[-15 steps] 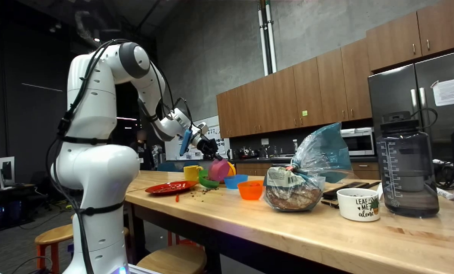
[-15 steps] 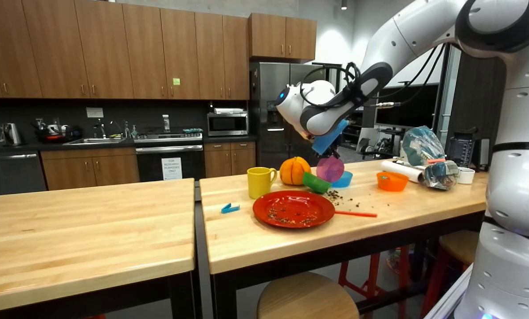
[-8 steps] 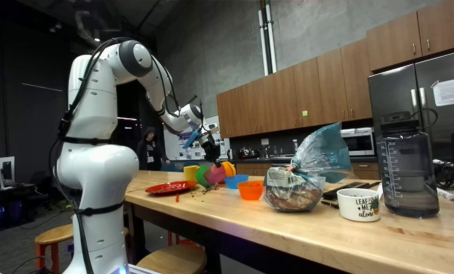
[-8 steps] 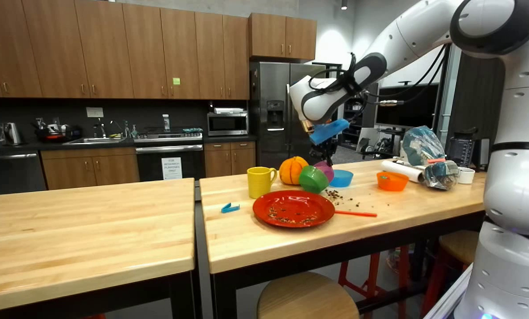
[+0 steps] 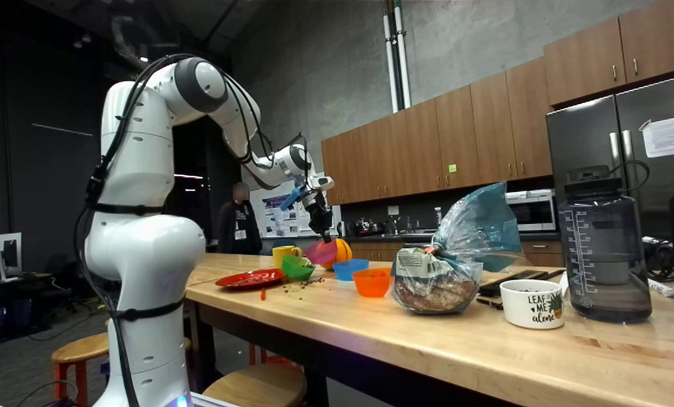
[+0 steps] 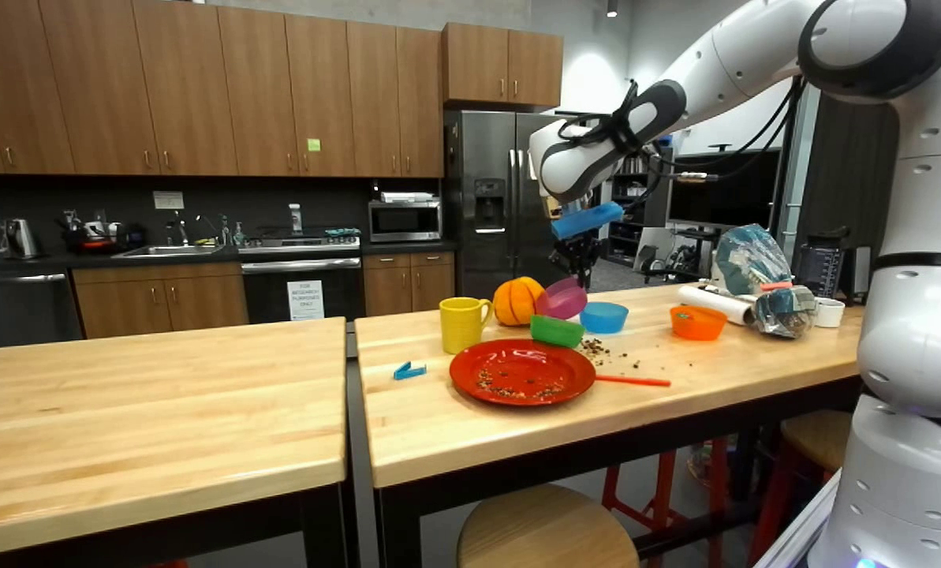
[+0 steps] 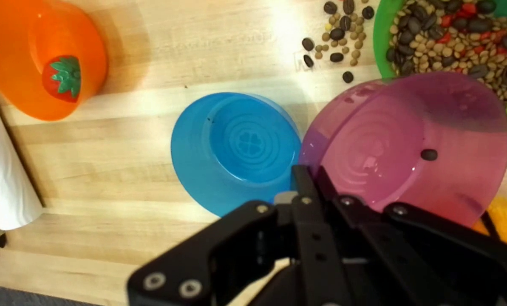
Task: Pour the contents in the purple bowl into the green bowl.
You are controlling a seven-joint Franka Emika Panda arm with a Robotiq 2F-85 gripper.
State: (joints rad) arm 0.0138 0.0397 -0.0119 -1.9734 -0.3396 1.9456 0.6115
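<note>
The purple bowl (image 7: 391,136), rim clenched in the jaws, one dark bean (image 7: 429,154) visible inside, has rolled back toward upright beside the now less tipped green bowl (image 6: 557,333), suggesting pouring is nearly done.

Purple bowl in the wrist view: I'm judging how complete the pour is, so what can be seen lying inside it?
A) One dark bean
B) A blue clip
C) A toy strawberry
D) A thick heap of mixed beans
A: the wrist view looks into the tilted purple bowl and shows a lone dark bean there, while the heaped mix sits in the green bowl.
</note>
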